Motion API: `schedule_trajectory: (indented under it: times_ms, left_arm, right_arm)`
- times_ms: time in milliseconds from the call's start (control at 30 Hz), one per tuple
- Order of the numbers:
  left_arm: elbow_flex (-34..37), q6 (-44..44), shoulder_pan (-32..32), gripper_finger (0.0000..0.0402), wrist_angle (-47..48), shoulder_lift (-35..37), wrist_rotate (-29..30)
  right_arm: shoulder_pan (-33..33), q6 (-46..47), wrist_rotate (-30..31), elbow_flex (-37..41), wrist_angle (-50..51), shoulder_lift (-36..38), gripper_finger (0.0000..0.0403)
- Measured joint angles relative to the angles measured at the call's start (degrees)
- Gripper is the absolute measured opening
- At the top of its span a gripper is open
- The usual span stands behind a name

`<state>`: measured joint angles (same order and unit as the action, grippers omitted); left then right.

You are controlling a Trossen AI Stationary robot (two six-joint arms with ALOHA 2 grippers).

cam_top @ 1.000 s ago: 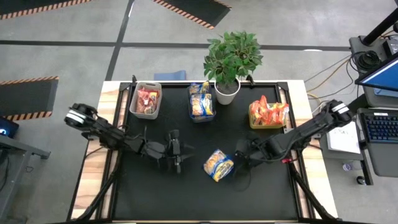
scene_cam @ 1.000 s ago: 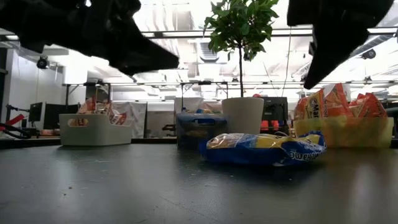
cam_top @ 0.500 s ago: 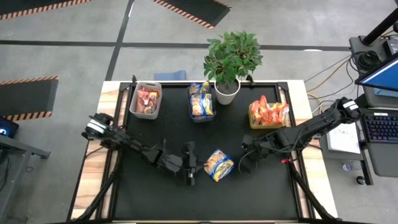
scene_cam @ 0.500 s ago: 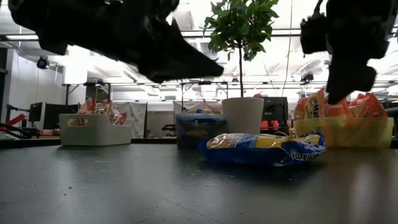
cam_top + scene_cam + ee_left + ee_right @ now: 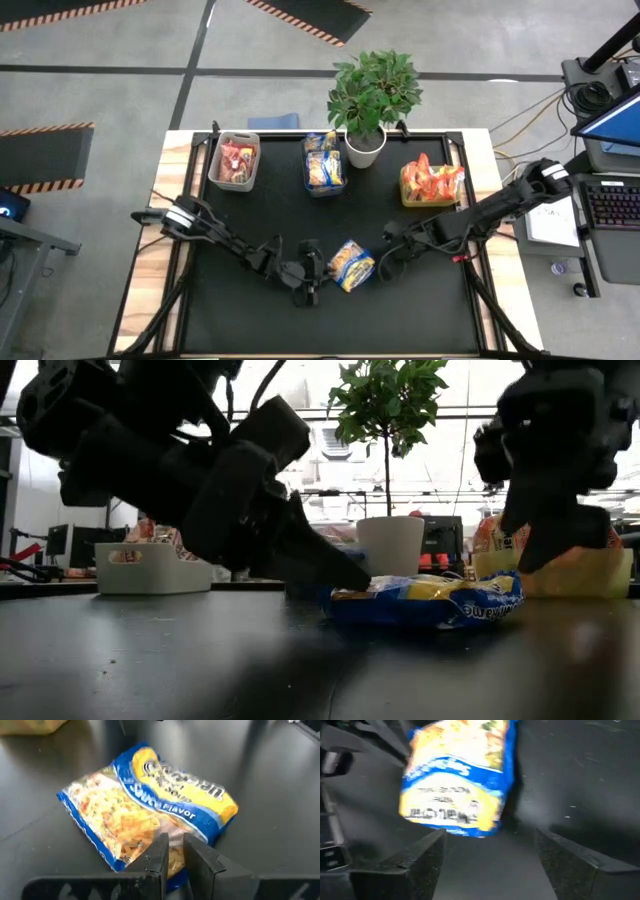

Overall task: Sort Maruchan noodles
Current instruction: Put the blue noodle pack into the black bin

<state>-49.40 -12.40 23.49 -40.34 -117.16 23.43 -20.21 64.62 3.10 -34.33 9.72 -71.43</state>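
One Maruchan noodles packet, blue and yellow (image 5: 352, 265), lies flat on the black mat near the table's middle. My left gripper (image 5: 326, 270) comes at it from the left and low over the mat, its fingers almost together at the packet's left end (image 5: 172, 851). My right gripper (image 5: 386, 264) hovers just right of the packet, open wide (image 5: 490, 851), and touches nothing. Further packets sit in three bins along the far edge. My left gripper has its two fingers (image 5: 158, 854) closed on the packet's near end (image 5: 134, 855), with a strip of the wrapper showing in the narrow gap between them. The fingers slant down from the table's left. The packet lies flat on the mat (image 5: 430, 600).
Along the far edge stand a pale bin (image 5: 234, 160) with red-orange packets, a dark bin (image 5: 324, 166) with blue-and-yellow ones, and a yellow-green bin (image 5: 432, 186) with orange ones. A potted plant (image 5: 366, 140) stands between the last two. Bare mat lies toward the near edge.
My left gripper has gone down and toward the table's right, reaching the packet's left end. My right gripper has sunk a little and rolled beside the packet's right end. The packet has stayed where it was.
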Motion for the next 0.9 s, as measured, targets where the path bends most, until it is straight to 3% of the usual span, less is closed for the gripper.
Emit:
schedule_trajectory:
  times_ms: [367,900]
  left_arm:
    - [-0.14,-2.30,0.09,0.0040,0.02,-2.16,0.86]
    - [0.31,-2.51,0.09,0.0040,-0.67,-2.06,2.04]
  right_arm:
    - [0.58,-4.23,1.50,1.65,-18.64,-11.16,0.0312]
    - [2.10,-11.02,1.71,1.95,-46.09,-24.34,0.0260]
